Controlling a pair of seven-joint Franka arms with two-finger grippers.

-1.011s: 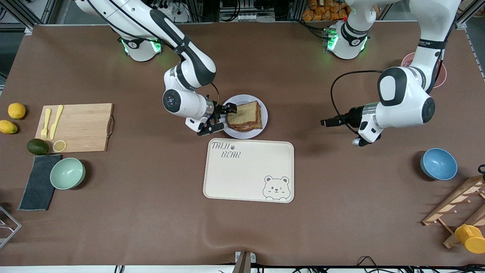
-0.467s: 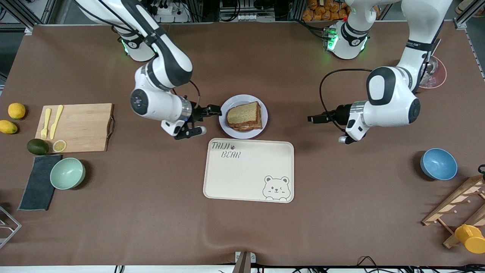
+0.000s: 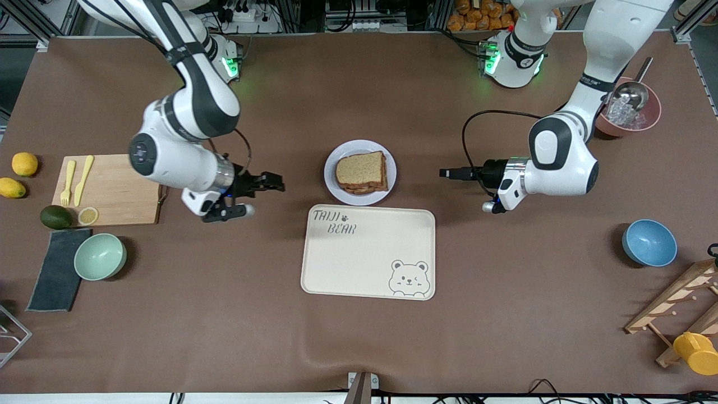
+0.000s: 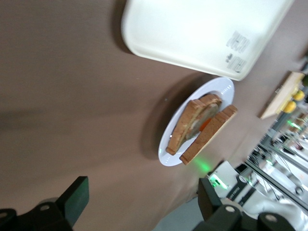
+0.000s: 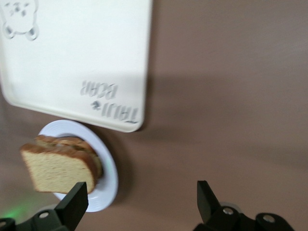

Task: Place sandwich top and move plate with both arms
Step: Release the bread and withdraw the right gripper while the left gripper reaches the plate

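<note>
Sandwich top (image 3: pixel 360 166): lay as the uppermost slice of a stacked sandwich on the plate, at the centre of the front view, slightly above the middle; in the left wrist view it overhung the lower slices at one edge.
Plate (image 3: pixel 339 156): rested on the brown counter (image 3: pixel 359 336), just above the tray in the frame and apart from both tools.
Right tool (image 3: pixel 273 185): hung over bare counter at centre-left of the frame, between the cutting board and the plate, fingers spread apart and empty; its pads (image 5: pixel 73 204) showed wide apart at the bottom of the right wrist view.
Left tool (image 3: pixel 446 173): hung over bare counter at centre-right of the frame, pointing toward the plate, fingers apart with nothing between them; pads (image 4: pixel 77 198) showed wide apart at the bottom of the left wrist view.
Tray (image 3: pixel 367 264): cream, rectangular, with a bear drawing, lay below the plate in the frame, nothing on it.
Cutting board (image 3: pixel 120 188): wooden, at mid-left of the frame, carrying a yellow fork and knife (image 3: pixel 84 179).
Green bowl (image 3: pixel 100 256): lower left, beside a dark cloth (image 3: pixel 56 275).
Blue bowl (image 3: pixel 649 242): at right, below the middle of the frame.
Pink bowl (image 3: pixel 650 119): upper right, holding a metal scoop (image 3: pixel 633 92).
</note>
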